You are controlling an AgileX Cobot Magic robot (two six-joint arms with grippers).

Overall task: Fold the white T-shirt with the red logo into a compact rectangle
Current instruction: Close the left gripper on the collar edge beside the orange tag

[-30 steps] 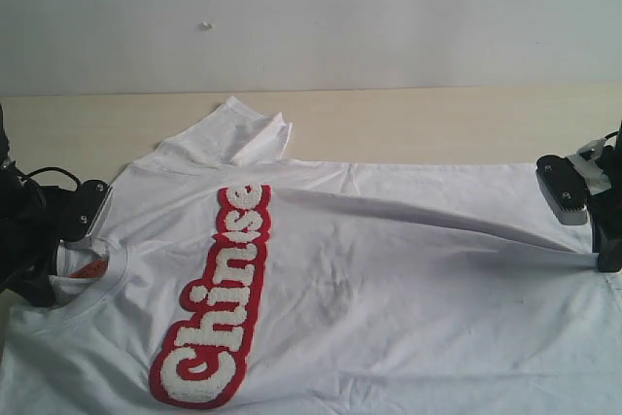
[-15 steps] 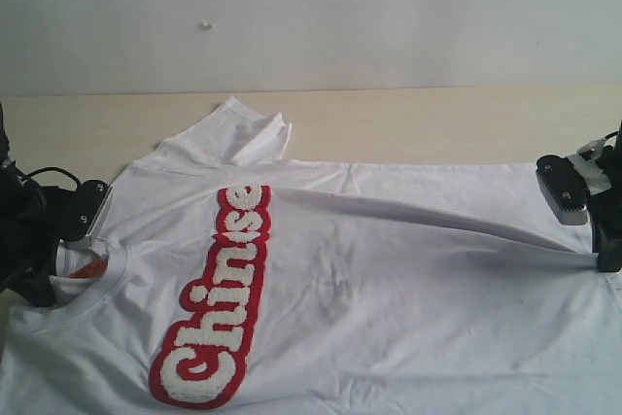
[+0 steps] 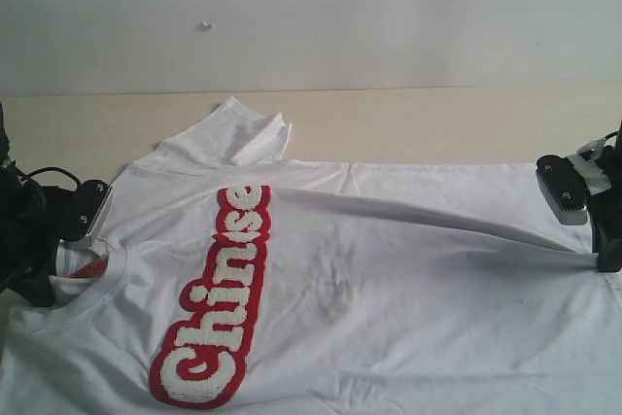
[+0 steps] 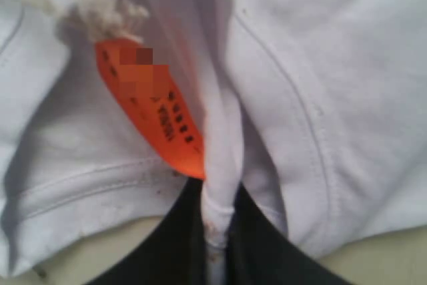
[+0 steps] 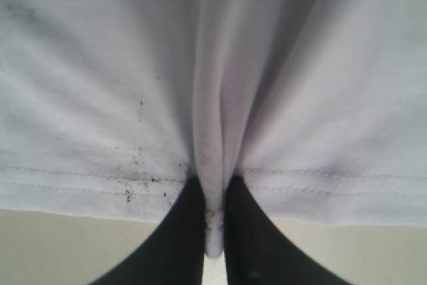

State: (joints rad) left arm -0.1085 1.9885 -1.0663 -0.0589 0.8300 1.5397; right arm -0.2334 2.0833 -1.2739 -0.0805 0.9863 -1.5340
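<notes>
Left wrist view: left pincer (image 4: 217, 235) clamped on a collar fold of the white T-shirt (image 3: 389, 279), orange tag (image 4: 150, 111) just beside its fingers. Right wrist view: right pincer (image 5: 213, 231) clamped on the hem, dark specks near the stitching. Exterior view alone shows the red logo (image 3: 219, 308), nearer the left pincer. No visible change from the earlier frames. Shirt lies on the bench (image 3: 408, 123), spread between both pincers and raised into a ridge towards the right one.

Table (image 3: 437, 123): pale wood-grain surface, spanning the full width of the exterior view. Wall (image 3: 408, 17): plain white, meeting the table's far edge. One small pale speck (image 3: 205, 24) on the wall.
</notes>
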